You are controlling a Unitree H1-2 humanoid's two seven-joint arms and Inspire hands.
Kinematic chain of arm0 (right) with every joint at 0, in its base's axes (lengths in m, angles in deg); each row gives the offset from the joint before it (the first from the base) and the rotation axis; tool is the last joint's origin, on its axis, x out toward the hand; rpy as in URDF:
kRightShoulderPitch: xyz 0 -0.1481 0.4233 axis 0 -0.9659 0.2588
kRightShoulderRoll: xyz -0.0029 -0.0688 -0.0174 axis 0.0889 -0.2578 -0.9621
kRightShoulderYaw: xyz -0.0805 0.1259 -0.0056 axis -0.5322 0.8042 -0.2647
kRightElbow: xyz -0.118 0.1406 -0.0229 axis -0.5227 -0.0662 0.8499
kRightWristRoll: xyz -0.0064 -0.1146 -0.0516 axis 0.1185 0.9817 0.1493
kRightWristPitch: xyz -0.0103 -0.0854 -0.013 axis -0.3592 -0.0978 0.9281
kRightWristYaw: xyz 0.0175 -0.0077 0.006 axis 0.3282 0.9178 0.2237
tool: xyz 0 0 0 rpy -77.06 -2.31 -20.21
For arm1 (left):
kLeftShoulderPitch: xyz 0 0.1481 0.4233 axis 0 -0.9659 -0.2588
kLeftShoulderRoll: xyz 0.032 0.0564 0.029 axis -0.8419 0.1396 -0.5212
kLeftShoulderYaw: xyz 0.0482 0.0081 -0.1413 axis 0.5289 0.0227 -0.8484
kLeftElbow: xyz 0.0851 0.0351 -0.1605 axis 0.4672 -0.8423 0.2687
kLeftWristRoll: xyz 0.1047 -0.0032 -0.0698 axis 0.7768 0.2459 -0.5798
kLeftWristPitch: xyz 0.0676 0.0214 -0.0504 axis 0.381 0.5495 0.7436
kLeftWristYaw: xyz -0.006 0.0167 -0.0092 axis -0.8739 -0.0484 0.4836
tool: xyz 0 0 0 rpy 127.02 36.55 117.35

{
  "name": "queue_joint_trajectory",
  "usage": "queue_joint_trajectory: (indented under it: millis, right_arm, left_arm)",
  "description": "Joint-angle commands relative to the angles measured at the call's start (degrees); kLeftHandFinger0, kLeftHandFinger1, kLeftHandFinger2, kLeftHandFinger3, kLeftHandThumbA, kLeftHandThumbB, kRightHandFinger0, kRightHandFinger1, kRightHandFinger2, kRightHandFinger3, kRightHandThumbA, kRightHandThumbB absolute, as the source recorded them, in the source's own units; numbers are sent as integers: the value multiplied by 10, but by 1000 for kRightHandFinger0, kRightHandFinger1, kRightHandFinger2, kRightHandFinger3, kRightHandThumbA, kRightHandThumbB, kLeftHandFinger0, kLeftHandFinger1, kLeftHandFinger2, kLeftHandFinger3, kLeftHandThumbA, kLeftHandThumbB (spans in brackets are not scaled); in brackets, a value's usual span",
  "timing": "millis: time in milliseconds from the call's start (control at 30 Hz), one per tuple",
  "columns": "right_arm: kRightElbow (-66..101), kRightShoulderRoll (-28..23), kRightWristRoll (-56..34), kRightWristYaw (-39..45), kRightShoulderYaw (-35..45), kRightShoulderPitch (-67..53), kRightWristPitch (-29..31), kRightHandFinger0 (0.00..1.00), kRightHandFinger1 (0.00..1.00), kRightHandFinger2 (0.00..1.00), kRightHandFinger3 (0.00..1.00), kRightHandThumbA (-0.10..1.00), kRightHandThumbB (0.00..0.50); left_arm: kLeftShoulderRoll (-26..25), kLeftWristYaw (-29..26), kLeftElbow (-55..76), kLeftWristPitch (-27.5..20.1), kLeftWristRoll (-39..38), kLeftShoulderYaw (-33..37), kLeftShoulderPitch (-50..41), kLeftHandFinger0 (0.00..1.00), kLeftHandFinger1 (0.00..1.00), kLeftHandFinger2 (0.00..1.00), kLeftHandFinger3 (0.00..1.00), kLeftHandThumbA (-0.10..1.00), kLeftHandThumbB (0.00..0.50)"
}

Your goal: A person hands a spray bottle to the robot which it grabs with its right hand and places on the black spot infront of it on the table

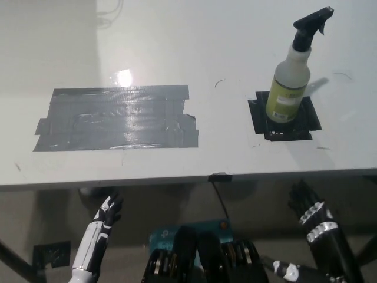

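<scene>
Spray bottle (288, 76) stands upright on black spot (285, 118); right hand (313, 216) fingers released.

the spray bottle (288, 78) stands on the black spot (285, 118) and hides the middle of that patch; the print on its yellow-green label is too small to read. the right hand (311, 209) sits below the worktop (235, 47) edge, its arm cut off by the bottom edge of the picture. the left hand (109, 211) hangs below the worktop too, small and dim, its fingers open; its forearm runs out at the bottom edge. the worktop is cut off at the top, left and right.
</scene>
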Motion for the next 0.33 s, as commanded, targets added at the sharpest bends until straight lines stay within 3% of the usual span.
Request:
queue_joint_trajectory:
  millis: [0, 300]
  right_arm:
    - [-45, -24, 67, 10, -11, 22, 37, 1000, 1000, 1000, 1000, 1000, 500]
    - [-117, -41, 81, 1, -7, 47, 53, 1000, 1000, 1000, 1000, 1000, 500]
  left_arm:
    - [-4, 1, 20, -4, 2, -2, -4, 1000, 1000, 1000, 1000, 1000, 119]
    - [-5, -2, 24, -9, 5, -3, -6, 1000, 1000, 1000, 1000, 1000, 116]
